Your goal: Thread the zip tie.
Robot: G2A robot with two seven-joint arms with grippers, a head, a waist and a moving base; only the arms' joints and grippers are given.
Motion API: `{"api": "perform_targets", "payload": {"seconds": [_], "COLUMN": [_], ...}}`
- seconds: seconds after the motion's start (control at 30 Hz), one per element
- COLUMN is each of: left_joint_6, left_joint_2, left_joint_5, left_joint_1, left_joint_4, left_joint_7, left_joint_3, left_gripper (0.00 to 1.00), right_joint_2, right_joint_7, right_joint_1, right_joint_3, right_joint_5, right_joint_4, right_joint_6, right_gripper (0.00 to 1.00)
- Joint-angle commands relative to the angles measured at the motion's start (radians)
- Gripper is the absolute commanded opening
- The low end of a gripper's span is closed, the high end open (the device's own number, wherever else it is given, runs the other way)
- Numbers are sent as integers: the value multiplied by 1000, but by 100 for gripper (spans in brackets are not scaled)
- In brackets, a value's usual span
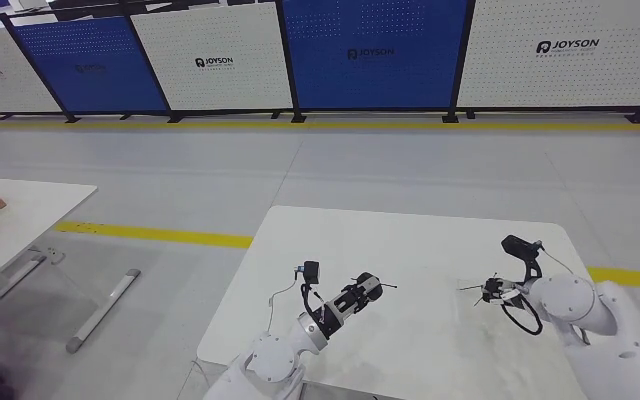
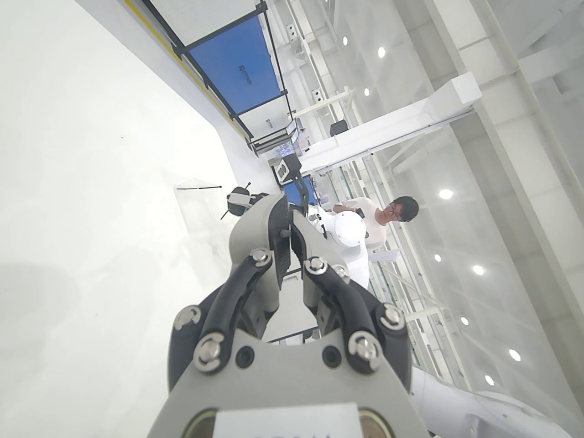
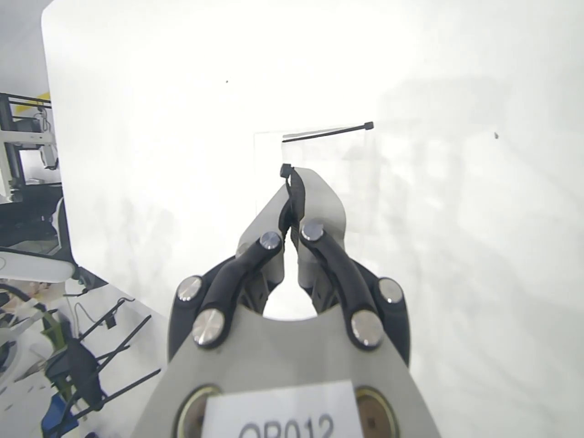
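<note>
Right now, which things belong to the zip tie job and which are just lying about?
Job: held tie; right gripper, shut on it; left gripper, shut; table.
Lying about: loose tie on the table; clear sheet; side table; panels.

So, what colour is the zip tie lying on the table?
Black; the zip tie shows best in the right wrist view.
</note>
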Motion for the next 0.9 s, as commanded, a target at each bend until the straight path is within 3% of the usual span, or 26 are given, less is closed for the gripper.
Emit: {"api": "perform_targets", "payload": {"seconds": [0.0, 0.1, 0.23, 0.3, 0.37, 0.43, 0.5, 0.87], "left_joint_6": [0, 0, 0, 0, 0, 0, 0, 0], "left_joint_2": [0, 0, 0, 0, 0, 0, 0, 0], "left_joint_5": [0, 0, 0, 0, 0, 0, 0, 0], "left_joint_1": [0, 0, 0, 0, 0, 0, 0, 0], "left_joint_4": [0, 0, 0, 0, 0, 0, 0, 0], "left_joint_7": [0, 0, 0, 0, 0, 0, 0, 0], "left_joint_3": [0, 0, 0, 0, 0, 0, 0, 0], "left_gripper": [0, 0, 0, 0, 0, 0, 0, 0], "right_joint_2": [0, 0, 4, 9, 15, 18, 19, 19], "right_joint_7": [0, -7, -153, -234, -330, -438, -484, -491], "right_joint_1": [0, -2, -72, -132, -229, -330, -390, -399], "right_joint_3": [0, 0, 71, 107, 151, 189, 192, 190], "right_joint_5": [0, 1, 77, 80, 91, 71, 50, 40], "right_joint_4": [0, -3, -64, -126, -225, -313, -358, -364], "right_joint_6": [0, -4, -63, -74, -115, -114, -106, -98], "right_gripper": [0, 0, 0, 0, 0, 0, 0, 0]}}
